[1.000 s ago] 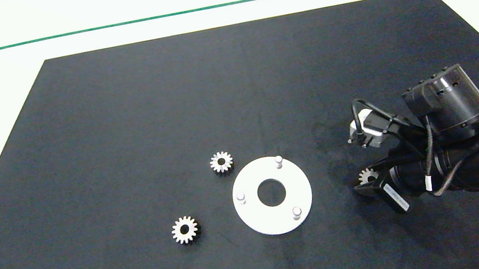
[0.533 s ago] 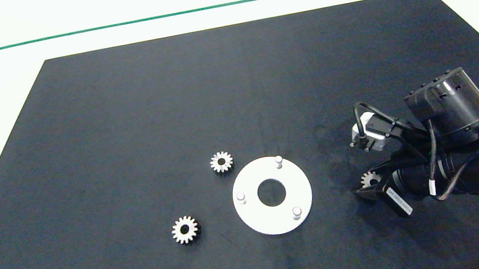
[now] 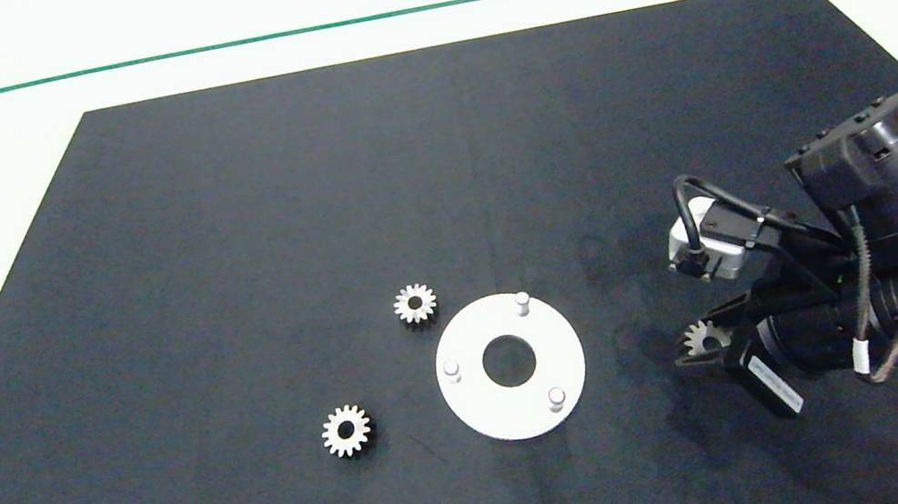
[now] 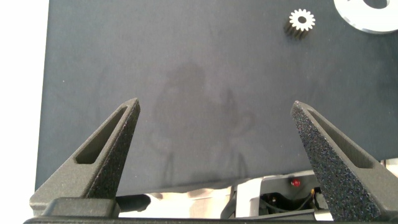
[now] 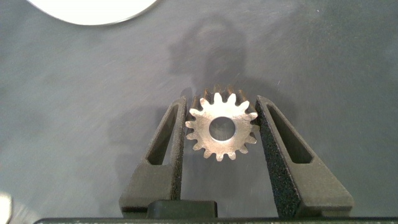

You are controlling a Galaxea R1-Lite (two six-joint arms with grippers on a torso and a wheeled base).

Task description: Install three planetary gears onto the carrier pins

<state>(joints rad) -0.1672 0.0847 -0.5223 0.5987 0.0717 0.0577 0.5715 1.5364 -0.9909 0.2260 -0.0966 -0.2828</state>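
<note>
Where the head view shows only part of a gear at the right arm's tip, the right wrist view shows it whole: right hand gripping one planetary gear, both fingers pressed against its teeth, bore visible. This gear lies to the right of the white disc, apart from it, low over the black tabletop.

Second gear: flat on the tabletop, near left of the disc.

Third gear: flat, just beside the disc's far-left rim.

Carrier pins: three, upright, all bare.

Left hand: absent from the head view; its wrist view shows it spread wide, holding nothing, above the tabletop's near edge.
</note>
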